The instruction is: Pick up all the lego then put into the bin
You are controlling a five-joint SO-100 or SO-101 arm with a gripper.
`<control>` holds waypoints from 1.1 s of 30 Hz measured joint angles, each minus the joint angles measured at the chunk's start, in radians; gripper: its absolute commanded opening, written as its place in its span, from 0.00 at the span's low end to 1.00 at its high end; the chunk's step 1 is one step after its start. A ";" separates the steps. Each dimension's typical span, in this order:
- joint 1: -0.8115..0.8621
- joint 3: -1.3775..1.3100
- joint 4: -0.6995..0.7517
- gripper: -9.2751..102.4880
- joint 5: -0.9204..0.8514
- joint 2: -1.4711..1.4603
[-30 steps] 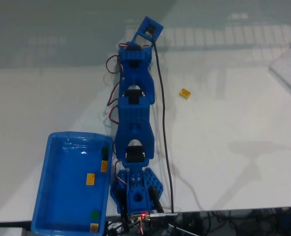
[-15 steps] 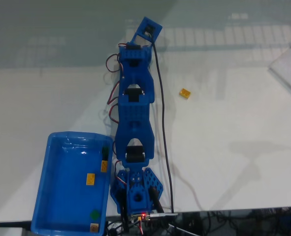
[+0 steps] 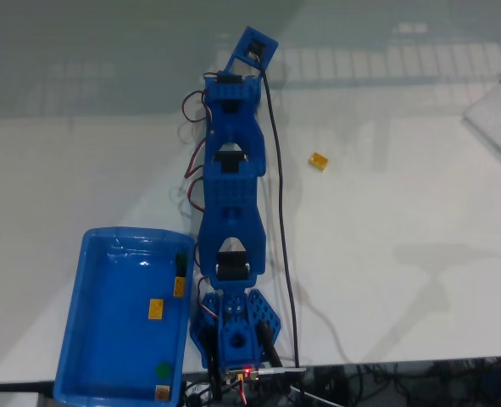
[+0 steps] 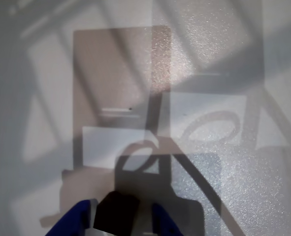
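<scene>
One yellow-orange lego (image 3: 319,160) lies on the white table, right of the outstretched blue arm (image 3: 231,195). The blue bin (image 3: 106,280) sits at lower left. In it are a yellow lego (image 3: 157,309), a dark green one (image 3: 163,369), and a black and a yellow piece (image 3: 180,273) against its right wall. In the wrist view my gripper (image 4: 120,216) enters from the bottom edge, two blue fingertips (image 4: 74,222) with a dark block between them. I cannot tell what that block is. Under the gripper is bare table crossed by shadows.
A black cable (image 3: 280,212) runs along the arm's right side down to the base (image 3: 233,339) at the table's front edge. A pale flat object (image 3: 500,119) lies at the far right. A small tan piece (image 3: 161,392) sits in the bin's near corner.
The arm's far end has crept slightly up and left in the fixed view. The legos and the bin have not moved.
</scene>
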 measured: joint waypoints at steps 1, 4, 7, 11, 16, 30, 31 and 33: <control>0.000 0.000 0.000 0.17 -0.002 0.000; 0.000 0.000 0.009 0.10 -0.009 0.000; 0.000 -0.002 0.014 0.08 -0.014 -0.002; -0.002 -0.002 0.017 0.08 -0.018 -0.002; -0.002 -0.002 0.017 0.08 -0.018 -0.002; -0.176 0.259 0.207 0.08 0.038 0.687; -0.212 0.276 0.244 0.08 0.038 0.767; -0.288 0.310 0.325 0.08 0.043 0.920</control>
